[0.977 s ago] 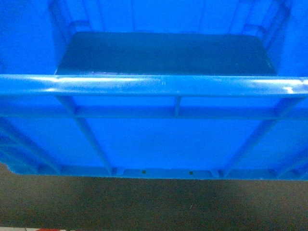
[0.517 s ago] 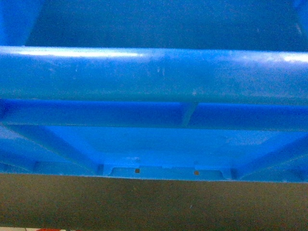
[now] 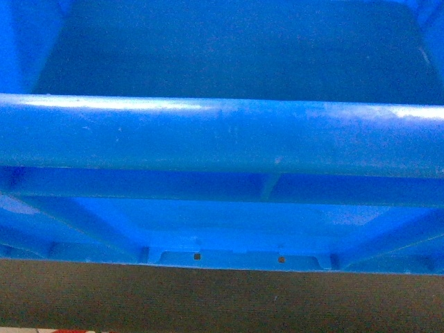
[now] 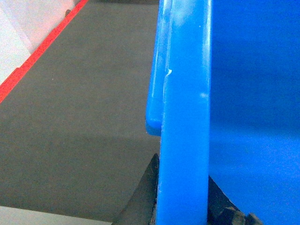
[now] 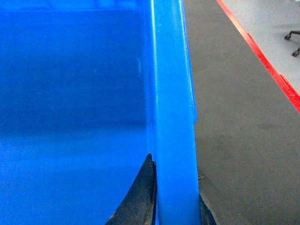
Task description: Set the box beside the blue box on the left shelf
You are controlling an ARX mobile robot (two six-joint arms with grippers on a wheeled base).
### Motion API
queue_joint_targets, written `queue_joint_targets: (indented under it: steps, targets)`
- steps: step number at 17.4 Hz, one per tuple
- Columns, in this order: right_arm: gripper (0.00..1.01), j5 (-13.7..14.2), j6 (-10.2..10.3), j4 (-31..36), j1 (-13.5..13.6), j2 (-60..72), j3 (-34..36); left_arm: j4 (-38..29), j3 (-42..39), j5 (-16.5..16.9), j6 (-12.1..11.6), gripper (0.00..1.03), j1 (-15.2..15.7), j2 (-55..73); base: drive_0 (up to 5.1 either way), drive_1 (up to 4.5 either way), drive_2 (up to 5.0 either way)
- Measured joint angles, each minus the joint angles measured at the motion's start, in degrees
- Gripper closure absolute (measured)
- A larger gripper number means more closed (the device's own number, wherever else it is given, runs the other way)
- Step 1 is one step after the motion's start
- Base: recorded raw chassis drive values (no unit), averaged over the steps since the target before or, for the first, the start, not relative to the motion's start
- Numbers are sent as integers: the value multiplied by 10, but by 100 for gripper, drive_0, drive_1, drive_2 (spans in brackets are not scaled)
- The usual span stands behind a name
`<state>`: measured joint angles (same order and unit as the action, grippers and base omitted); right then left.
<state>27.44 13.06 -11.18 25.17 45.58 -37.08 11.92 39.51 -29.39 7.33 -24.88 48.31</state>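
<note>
Box point(image 3: 222, 135) fills head view – thick near rim across frame, ribbed wall below, dark inner floor above; blocks sight of anything beyond. Left claw point(image 4: 180, 206) clamped on box's left rim, one dark finger each side. Right claw point(image 5: 176, 206) clamped on right rim likewise. Grey floor point(image 4: 79, 117) beneath – red strip point(image 5: 262, 56) along edge. Shelf not visible.

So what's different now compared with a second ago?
The blue box came closer to the head camera: its near rim now looks thicker and sits lower in that view, with less of the outer wall showing beneath. Since half a second ago it has slipped only slightly lower. The dark floor below looks unchanged.
</note>
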Motion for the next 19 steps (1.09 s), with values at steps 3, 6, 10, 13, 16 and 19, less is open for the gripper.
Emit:
queue_joint_targets:
  steps: [3,6,10,13,16,19]
  targets:
    - [90,0,0,1,0,1,0,0,0,-2,-1,92,0,-1,-196,-196,-196]
    - [90,0,0,-2,0,0,0,0,0,0,0,92,0,1,-179,-179,-179]
    - [90,0,0,0,0,0,0,0,0,-1,0,92,0,0,-166,-166,-166]
    - [90,1,0,-2,0,0,0,0,0,-2,0,92,0,0,-164,-164,-164]
    - [90,1,0,-2,0,0,0,0,0,-2,0,92,0,0,-155,-155,-155]
    - [90,1,0,-1,0,0,0,0,0,-2,0,92,0,0,-153,-153,-153]
